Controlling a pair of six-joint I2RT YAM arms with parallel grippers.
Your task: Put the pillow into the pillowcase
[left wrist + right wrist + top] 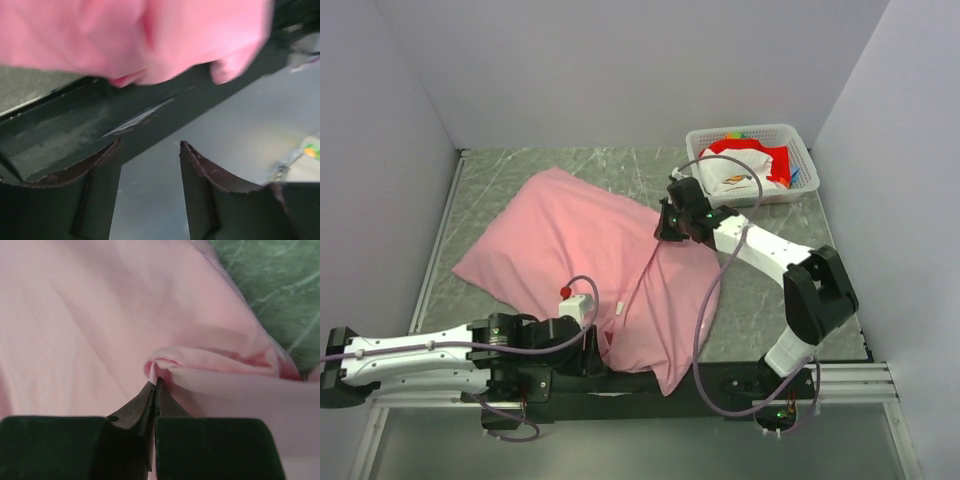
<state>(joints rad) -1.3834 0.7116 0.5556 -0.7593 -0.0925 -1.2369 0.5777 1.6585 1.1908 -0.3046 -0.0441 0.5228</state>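
Right hand (157, 383) pinching pillowcase (100, 315) fold, arm reaching forward, left hand (150, 145) parted, empty, hovering

Pillowcase (580, 235): thin matt pink cloth, wrinkly.

A: What does the gripper (156, 385) hold?
B: Its two dark fingers (132, 407) meet at the tips. They pinch a raised fold (200, 360) of the pink pillowcase (85, 315) straight ahead of them.
A: And around the pinch?
B: The pillowcase, softly creased, fills the view ahead and to the left. Beyond the fold, ahead to the right, the green veined table (280, 285) shows.
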